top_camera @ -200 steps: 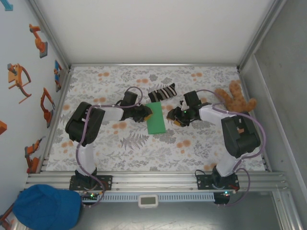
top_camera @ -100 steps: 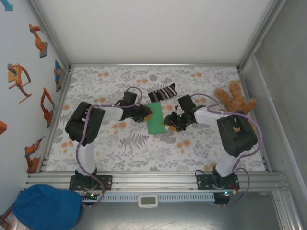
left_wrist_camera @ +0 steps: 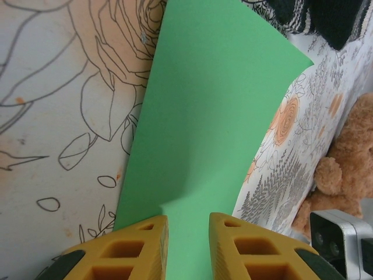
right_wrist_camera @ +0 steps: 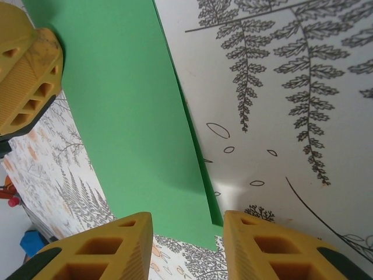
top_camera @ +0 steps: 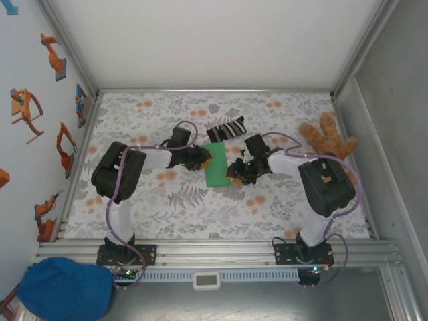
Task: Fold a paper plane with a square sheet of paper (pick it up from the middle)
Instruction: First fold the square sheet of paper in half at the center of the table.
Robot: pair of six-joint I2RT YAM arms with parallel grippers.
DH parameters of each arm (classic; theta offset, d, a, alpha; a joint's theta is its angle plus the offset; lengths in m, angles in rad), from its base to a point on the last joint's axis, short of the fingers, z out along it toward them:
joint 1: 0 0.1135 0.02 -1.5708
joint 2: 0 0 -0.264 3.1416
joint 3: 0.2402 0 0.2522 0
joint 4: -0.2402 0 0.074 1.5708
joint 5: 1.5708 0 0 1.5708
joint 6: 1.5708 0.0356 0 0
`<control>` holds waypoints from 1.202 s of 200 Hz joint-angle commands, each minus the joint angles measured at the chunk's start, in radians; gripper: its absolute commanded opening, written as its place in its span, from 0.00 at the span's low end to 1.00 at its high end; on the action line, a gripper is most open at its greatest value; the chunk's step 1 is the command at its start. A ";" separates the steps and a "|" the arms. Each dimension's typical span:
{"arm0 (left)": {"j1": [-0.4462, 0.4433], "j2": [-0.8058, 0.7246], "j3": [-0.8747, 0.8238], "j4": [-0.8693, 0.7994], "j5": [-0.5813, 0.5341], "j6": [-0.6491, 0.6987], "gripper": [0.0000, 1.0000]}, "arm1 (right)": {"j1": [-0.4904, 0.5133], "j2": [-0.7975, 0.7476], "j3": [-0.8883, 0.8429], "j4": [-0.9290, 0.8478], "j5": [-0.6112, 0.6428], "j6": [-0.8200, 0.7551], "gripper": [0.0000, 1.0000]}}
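Thin bright-green square sheet of paper [top_camera: 216,172], folded to a rectangle, flat on floral counter [top_camera: 167,207], mid-field, just short of black-and-white striped sock [top_camera: 226,128]. Long axis far-to-near. L pincer [top_camera: 202,160] at far part of left edge, jaws narrowly ajar w/ green in the gap; gripping or just pressing, can't tell. R pincer [right_wrist_camera: 187,217] at near part of right edge, jaws wider, straddling layered edge, nothing clamped. Both equally close; next move prob. hinges on R nipping that edge.

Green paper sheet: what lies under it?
The floral tablecloth shows beside the green paper, and a second green layer peeks out along one edge. Whatever lies beneath its middle is covered.
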 commanded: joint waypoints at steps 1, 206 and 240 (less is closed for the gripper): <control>-0.001 0.061 -0.011 -0.098 -0.032 -0.016 0.24 | 0.010 0.023 -0.010 -0.004 0.003 -0.012 0.36; 0.002 0.060 -0.018 -0.100 -0.032 -0.011 0.23 | 0.019 -0.047 -0.073 0.076 0.046 0.081 0.13; 0.000 0.056 -0.017 -0.101 -0.032 -0.012 0.24 | 0.018 -0.046 -0.070 0.087 0.043 0.089 0.09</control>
